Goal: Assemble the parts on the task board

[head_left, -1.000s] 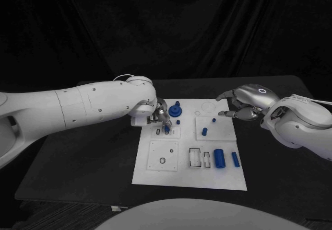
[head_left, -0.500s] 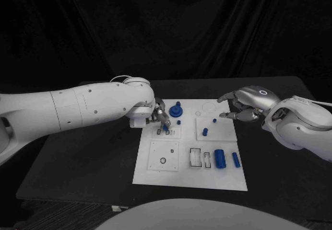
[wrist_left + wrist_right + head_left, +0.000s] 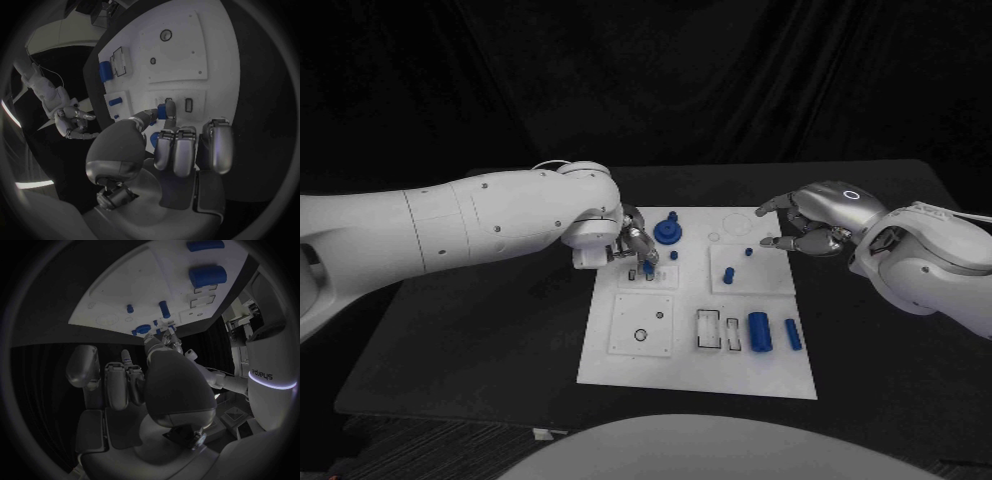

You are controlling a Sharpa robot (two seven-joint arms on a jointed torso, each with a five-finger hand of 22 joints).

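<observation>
The white task board (image 3: 689, 370) lies in the middle of the black table. My left hand (image 3: 632, 243) is over its far left corner and pinches a small blue part (image 3: 164, 110) between thumb and a finger, just above two small slots (image 3: 187, 104). A blue round knob (image 3: 666, 232) stands right beside those fingers. My right hand (image 3: 808, 222) hovers at the board's far right edge with its fingers loosely curled and nothing in it. Blue pegs (image 3: 728, 273) stand mid-board. A large blue cylinder (image 3: 757, 331) and a thinner blue bar (image 3: 792, 334) lie at the near right.
Two rectangular slots (image 3: 708, 328) sit left of the large cylinder, and a small ring (image 3: 639, 335) marks the near left plate. Bare black table (image 3: 473, 340) surrounds the board on all sides. A dark curtain closes off the back.
My right hand has stayed in place at the board's far right edge. My left hand stays over the far left slots with the small part still pinched.
</observation>
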